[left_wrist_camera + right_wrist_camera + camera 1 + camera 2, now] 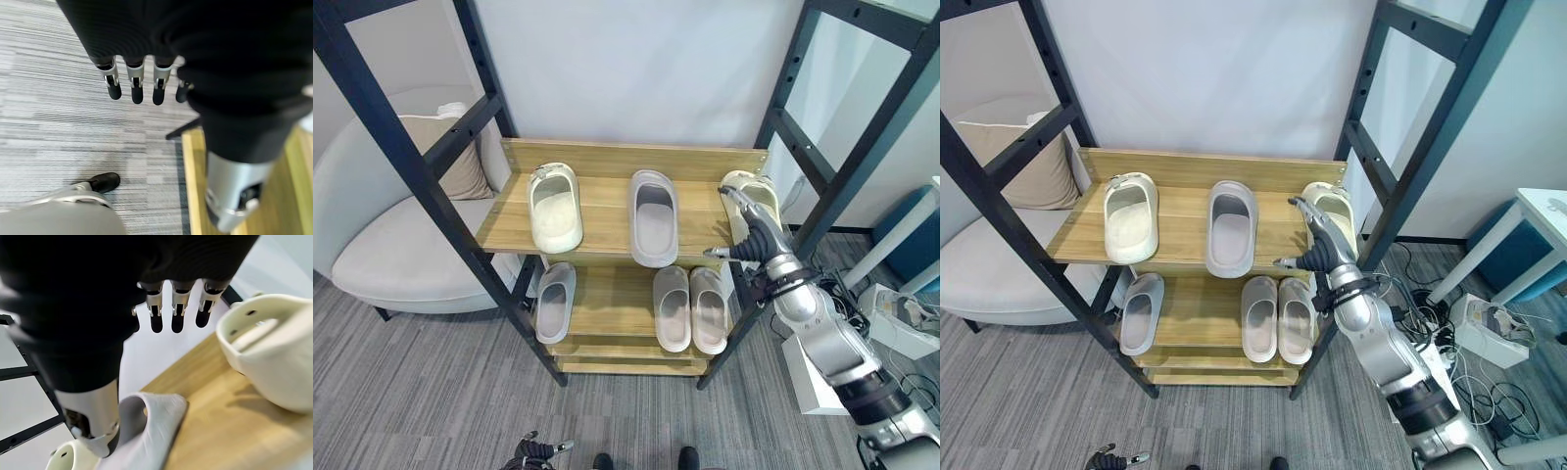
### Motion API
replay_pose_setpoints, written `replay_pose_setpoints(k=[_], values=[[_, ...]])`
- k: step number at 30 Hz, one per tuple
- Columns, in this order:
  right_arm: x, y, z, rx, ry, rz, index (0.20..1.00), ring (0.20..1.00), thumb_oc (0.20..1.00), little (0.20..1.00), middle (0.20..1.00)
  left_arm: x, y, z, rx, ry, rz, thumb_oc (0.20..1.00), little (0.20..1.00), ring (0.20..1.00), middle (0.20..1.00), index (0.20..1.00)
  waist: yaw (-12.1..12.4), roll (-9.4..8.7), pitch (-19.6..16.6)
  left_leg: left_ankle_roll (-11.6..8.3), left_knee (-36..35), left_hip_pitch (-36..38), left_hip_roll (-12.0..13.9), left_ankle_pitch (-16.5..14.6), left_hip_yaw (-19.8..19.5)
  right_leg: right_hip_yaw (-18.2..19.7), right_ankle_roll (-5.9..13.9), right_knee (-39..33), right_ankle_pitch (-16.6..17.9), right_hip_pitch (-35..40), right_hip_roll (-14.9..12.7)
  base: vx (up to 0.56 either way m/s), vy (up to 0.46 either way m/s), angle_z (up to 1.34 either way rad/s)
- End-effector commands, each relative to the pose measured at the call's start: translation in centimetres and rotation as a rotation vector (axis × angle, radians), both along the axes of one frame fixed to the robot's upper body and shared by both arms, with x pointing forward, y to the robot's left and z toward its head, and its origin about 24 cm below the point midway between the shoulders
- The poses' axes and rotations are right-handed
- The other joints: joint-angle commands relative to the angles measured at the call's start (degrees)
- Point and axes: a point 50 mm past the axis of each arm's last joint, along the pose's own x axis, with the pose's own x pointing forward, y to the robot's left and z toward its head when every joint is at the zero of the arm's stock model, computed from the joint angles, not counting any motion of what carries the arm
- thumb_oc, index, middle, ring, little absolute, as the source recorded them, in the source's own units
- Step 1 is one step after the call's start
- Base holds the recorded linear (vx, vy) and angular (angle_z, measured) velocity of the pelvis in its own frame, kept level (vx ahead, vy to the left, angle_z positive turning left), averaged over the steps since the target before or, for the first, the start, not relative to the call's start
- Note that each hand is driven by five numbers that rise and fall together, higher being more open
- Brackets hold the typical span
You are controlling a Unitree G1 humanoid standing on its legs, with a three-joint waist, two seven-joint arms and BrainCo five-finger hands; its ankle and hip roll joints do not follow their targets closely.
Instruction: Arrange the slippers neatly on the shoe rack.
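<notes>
I see my right hand spread open over the black-framed wooden shoe rack, beside the cream foam slipper at its top shelf's right end; the grey slipper lies mid-shelf; left hand relaxed open

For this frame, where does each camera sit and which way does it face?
Left eye view: head, looking down at the shoe rack; right robot hand beside the cream slipper.
Right eye view: same scene, slightly offset.
Left wrist view: facing the floor past the left robot hand.
Right wrist view: faces the top shelf; shares the grey slipper with the eye views.
</notes>
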Motion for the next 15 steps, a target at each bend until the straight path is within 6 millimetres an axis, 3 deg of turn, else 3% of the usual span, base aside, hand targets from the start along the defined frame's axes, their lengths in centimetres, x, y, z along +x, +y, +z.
replay_pose_setpoints(k=[1, 6, 11, 15], values=[[0.5, 1.4, 5.3, 0.026, -0.213, 0.049, 1.0, 1.0, 1.0, 1.0, 1.0, 2.0, 1.2, 0.7, 0.043, -0.045, -0.003, 1.0, 1.0, 1.0, 1.0, 1.0, 2.5, 0.87, 2.21, -1.22, 0.03, 1.88, -0.45, -2.61, 0.12, -1.21, 2.17, 0.81, -6.56, 5.05, 1.29, 0.03, -0.003, 0.16], [0.3, 2.5, 5.8, 0.039, -0.233, 0.088, 1.0, 1.0, 1.0, 1.0, 1.0, 2.1, 1.0, 0.7, 0.04, -0.043, -0.011, 1.0, 1.0, 1.0, 1.0, 1.0, 2.87, 0.88, 2.03, -1.23, 0.03, 2.03, -0.53, -2.73, -0.02, -1.31, 2.23, 0.52, -6.5, 5.43, 1.3, 0.02, -0.001, 0.1], [0.0, 4.0, 5.2, 0.061, -0.209, 0.147, 1.0, 1.0, 1.0, 1.0, 1.0, 2.6, 0.3, 0.7, 0.029, -0.057, -0.025, 1.0, 1.0, 1.0, 1.0, 1.0, 2.86, 0.84, 1.78, -1.28, 0.03, 2.7, -0.5, -2.89, -0.11, -1.27, 2.04, 0.4, -6.8, 6.18, 1.51, 0.0, -0.001, -0.01], [0.3, 4.1, 4.6, 0.035, -0.186, 0.14, 1.0, 1.0, 1.0, 1.0, 1.0, 3.4, 0.1, 1.1, 0.025, -0.096, -0.039, 1.0, 1.0, 1.0, 1.0, 1.0, 3.18, 0.66, 1.97, -1.37, 0.03, 2.61, -0.48, -2.87, -0.35, -1.74, 1.98, 0.4, -6.85, 6.19, 1.49, 0.0, 0.0, 0.0]])
